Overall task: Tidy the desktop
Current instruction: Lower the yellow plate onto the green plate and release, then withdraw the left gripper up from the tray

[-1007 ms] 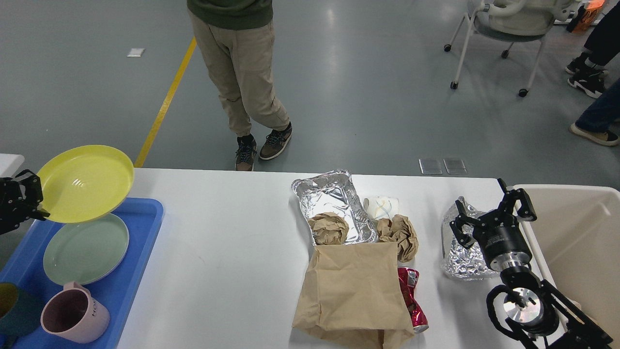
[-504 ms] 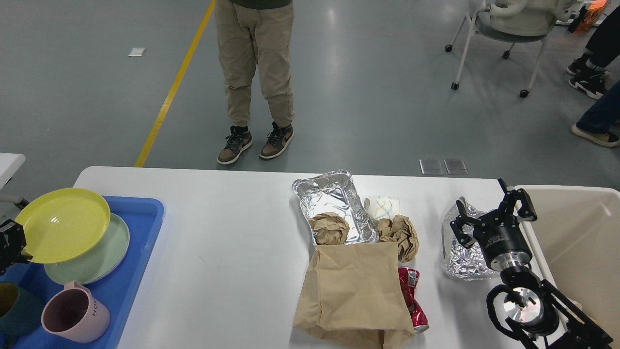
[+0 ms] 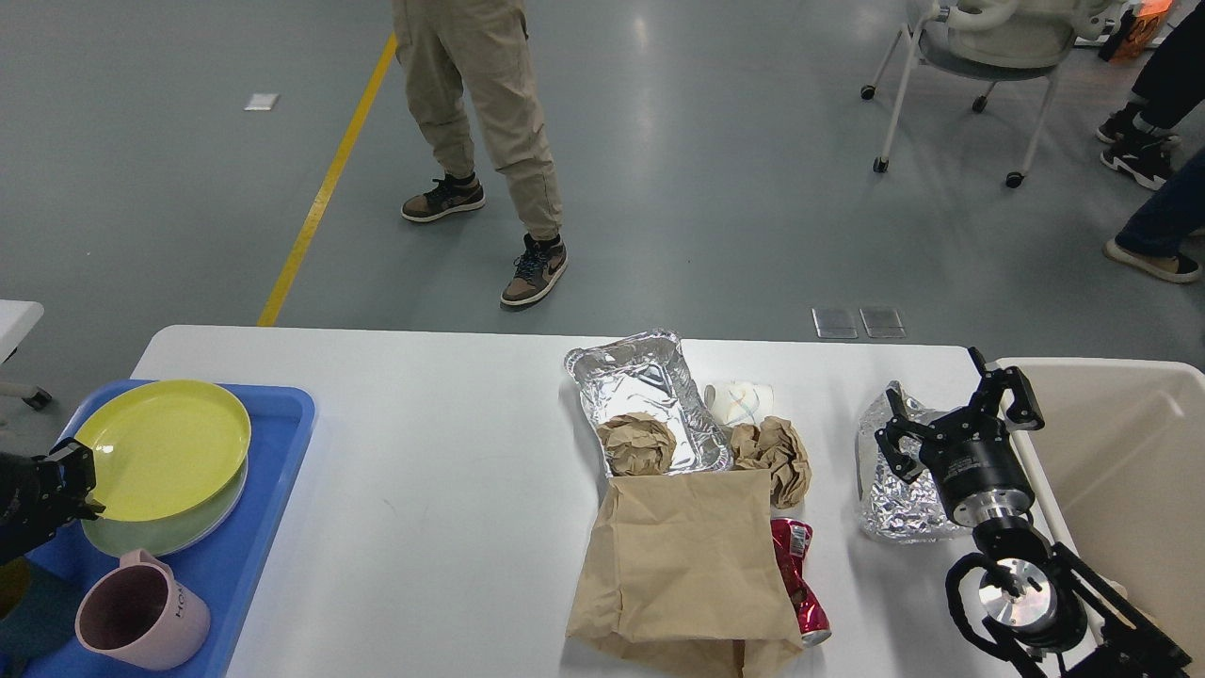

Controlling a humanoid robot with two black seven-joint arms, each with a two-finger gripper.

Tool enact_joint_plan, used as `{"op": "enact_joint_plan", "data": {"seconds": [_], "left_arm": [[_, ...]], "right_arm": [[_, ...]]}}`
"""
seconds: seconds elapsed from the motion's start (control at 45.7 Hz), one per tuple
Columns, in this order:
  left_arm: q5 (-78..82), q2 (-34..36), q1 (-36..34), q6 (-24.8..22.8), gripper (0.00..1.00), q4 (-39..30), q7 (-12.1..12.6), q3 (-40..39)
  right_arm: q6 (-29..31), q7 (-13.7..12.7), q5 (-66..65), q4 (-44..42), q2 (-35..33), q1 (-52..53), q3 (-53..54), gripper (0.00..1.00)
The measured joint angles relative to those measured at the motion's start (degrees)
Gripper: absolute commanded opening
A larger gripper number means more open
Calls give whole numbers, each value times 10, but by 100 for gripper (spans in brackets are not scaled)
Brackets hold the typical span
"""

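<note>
The white desktop (image 3: 424, 490) carries litter in its middle: a foil tray (image 3: 650, 386) holding a brown paper ball (image 3: 638, 443), a second crumpled brown paper (image 3: 777, 452), a white crumpled cup (image 3: 742, 400), a flat brown paper bag (image 3: 682, 565) and a crushed red can (image 3: 798, 579). A crumpled foil sheet (image 3: 894, 499) lies at the right. My right gripper (image 3: 955, 419) stands open just above and beside that foil. At the far left my left gripper (image 3: 75, 482) is shut on the rim of the yellow plate (image 3: 165, 447), which is just above a green plate (image 3: 179, 532).
A blue tray (image 3: 254, 527) at the left edge holds the green plate and a pink mug (image 3: 141, 612). A beige bin (image 3: 1120, 471) stands at the right edge. A person walks on the floor behind the table, and a wheeled chair (image 3: 988, 56) is at the back right.
My left gripper has lowered the yellow plate towards the green plate in the blue tray. The right arm has stayed put. The person behind the table has stepped.
</note>
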Motion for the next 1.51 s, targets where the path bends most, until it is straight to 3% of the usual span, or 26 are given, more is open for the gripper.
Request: {"op": "enact_joint_plan", "data": {"seconds": [0.46,0.591,0.613,0.701,0.919,1.204,1.314,1.511], "left_arm": [[0,4,20,17,0,-2,1,1],[1,2,20,19,22,-2,1,0],[1,2,20,19,29,-2,1,0],[2,0,20,21,37,-3,2,-1],[3,0,20,22,72,-5,2,-1],[4,16,-15,22,93,-1,3,-1],[5,37,-58,18,95,0,0,-17],[7,47,-56,15,96,0,-3,-214]], "right_arm": [[0,0,0,0,0,0,0,100],[0,0,0,0,0,0,0,100],[0,0,0,0,0,0,0,100],[0,0,0,0,0,0,0,100],[0,0,0,0,0,0,0,100],[0,0,0,0,0,0,0,100],[0,0,0,0,0,0,0,100],[0,0,0,0,0,0,0,100]]}}
